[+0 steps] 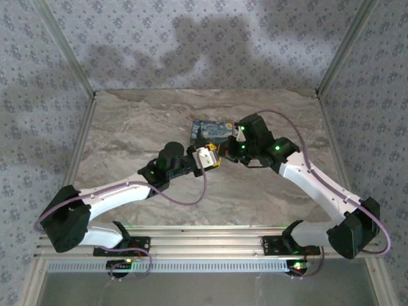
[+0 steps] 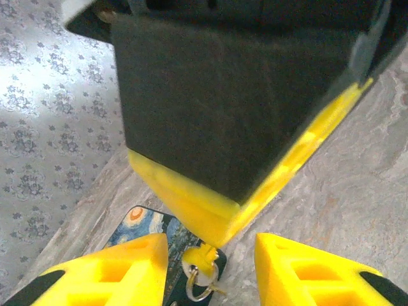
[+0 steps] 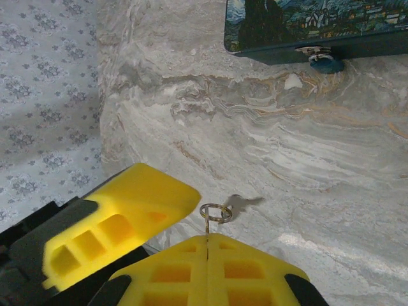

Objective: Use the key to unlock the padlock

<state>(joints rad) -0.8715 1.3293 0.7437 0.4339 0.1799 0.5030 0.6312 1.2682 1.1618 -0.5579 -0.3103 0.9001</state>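
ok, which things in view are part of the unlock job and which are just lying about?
Job: key; right gripper, shut on it; left gripper, open near it; Starry Night box, flat on the marble table.
Lying about: nothing.

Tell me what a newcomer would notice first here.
The right arm's yellow fingers, mid-table, are pinched on a small metal key with a wire ring. The left arm's yellow fingers stand apart right in front of it. Just behind both lies a flat box printed with a swirling blue night-sky painting on the grey marble-pattern tabletop.
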